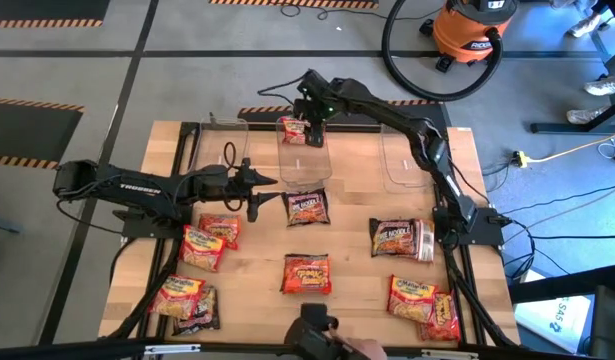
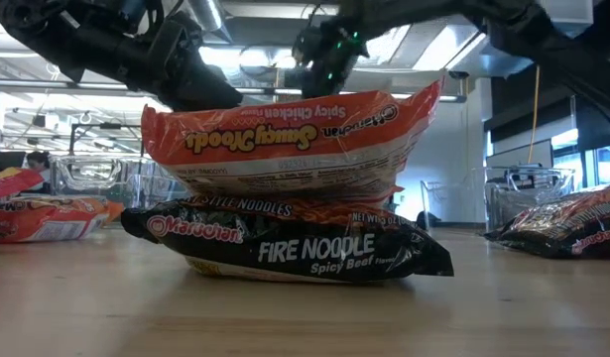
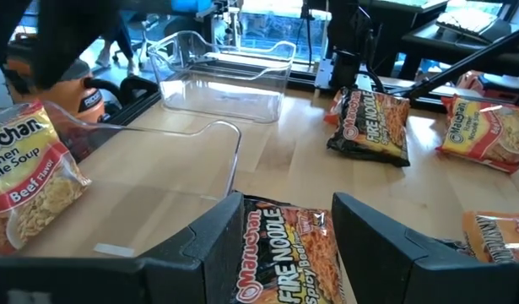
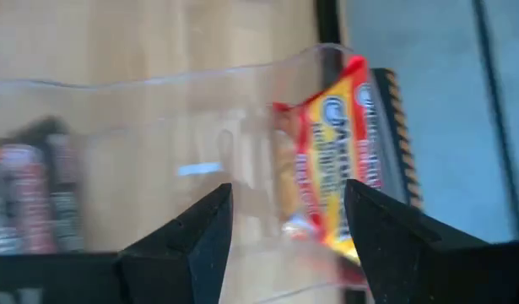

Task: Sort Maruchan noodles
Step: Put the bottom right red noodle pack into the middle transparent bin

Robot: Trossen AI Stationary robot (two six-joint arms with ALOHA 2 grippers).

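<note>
Several Maruchan noodles packets lie flat on the wooden table (image 1: 357, 215). A red packet (image 1: 292, 129) stands tilted at the far end of the middle clear tub (image 1: 304, 165); through the tub wall it also shows as a red packet (image 4: 335, 160) and a red packet (image 3: 23, 186). My right gripper (image 1: 314, 136) hangs open above that tub, right of the packet, nothing between its fingers (image 4: 204, 228). My left gripper (image 1: 255, 192) is open and level, just left of a dark packet (image 1: 308, 207). Seen from the wrist, that dark packet (image 3: 284, 253) lies below and beyond the fingertips.
Clear tubs stand at the far left (image 1: 222, 150) and far right (image 1: 405, 155). Packets lie at the near left (image 1: 202, 248), near middle (image 1: 307, 275) and near right (image 1: 412, 298); another dark one (image 1: 402, 238) is at the right. An orange packet rests on a dark one (image 2: 285, 248).
</note>
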